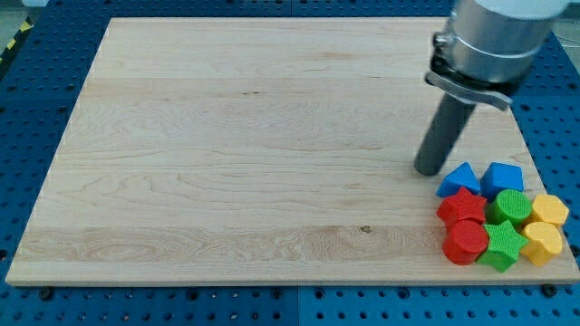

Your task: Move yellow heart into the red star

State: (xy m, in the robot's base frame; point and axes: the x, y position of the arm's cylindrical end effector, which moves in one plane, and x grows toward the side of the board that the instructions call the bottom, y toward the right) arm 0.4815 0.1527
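Yellow heart (pixel 550 210), at the cluster's right edge near the board's bottom-right corner with a green block (pixel 509 207) between it and the red star (pixel 460 207), looks light and slippery, so I'd nudge its right flank with my gripperless tip (pixel 428 169).

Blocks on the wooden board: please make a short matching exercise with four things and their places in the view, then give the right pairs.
Things:
1. my tip
2. red star
3. red cylinder
4. green star

Places:
A. at the cluster's bottom, just right of the red cylinder
B. just above the red cylinder
C. up and left of the cluster, touching no block
D. at the cluster's bottom left

Pairs: 1-C, 2-B, 3-D, 4-A
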